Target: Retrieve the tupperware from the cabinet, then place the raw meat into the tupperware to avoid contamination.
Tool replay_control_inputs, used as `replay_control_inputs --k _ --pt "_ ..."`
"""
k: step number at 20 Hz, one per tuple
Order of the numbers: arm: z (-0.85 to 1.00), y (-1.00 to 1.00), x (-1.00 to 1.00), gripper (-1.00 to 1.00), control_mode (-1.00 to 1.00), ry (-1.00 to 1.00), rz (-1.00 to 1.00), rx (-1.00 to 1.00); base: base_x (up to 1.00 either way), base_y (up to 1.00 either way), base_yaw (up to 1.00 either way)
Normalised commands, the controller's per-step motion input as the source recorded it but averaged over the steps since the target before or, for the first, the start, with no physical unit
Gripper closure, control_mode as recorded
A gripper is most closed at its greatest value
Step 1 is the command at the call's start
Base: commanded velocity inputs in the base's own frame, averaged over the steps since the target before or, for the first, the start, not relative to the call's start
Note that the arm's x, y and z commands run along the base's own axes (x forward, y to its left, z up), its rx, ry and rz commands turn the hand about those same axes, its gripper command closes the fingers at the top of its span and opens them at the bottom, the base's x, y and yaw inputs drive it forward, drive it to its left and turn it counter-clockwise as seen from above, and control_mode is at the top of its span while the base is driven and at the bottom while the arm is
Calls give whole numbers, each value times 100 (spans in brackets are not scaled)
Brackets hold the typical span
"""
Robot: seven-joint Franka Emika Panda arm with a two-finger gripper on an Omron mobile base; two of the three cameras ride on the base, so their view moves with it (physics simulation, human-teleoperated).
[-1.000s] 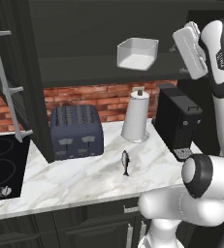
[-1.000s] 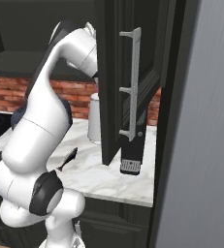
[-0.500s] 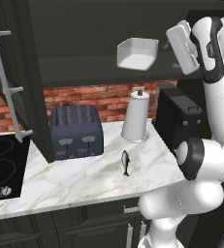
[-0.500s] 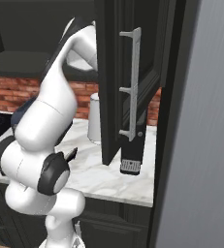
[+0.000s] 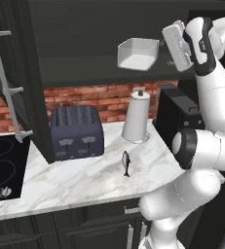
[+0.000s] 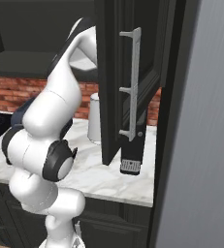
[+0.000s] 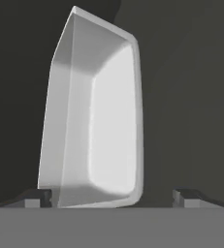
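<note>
The tupperware (image 5: 138,54) sits on the dark inner shelf of the open cabinet (image 5: 84,44), and in the hand view the jaws stand wide with its near end (image 7: 96,111) between the two finger tips, neither clearly touching it. The raw meat (image 5: 126,163) lies on the marble counter (image 5: 75,177) below, near the paper-towel roll (image 5: 136,118) and the toaster (image 5: 77,132)

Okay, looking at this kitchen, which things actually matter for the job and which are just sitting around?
Part of the job:
- tupperware, on the shelf of the open cabinet
- raw meat, a small fish lying on the counter
- tool, open, lined up at the tupperware

Just lying about:
- toaster
- paper-towel roll
- stove
- black appliance behind the arm
</note>
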Motion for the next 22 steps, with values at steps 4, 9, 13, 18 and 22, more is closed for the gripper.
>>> replay_control_inputs --k 4,9,13,18,22 --pt "2 0 47 -100 -100 -6 1 0 0 0 0" --pt "0 0 37 -100 -100 -4 2 0 0 0 0" --pt "0 0 29 -100 -100 -2 3 0 0 0 0" --pt "-5 0 12 -100 -100 1 1 0 0 0 0" --pt "-2 0 17 -100 -100 5 0 0 0 0 0"
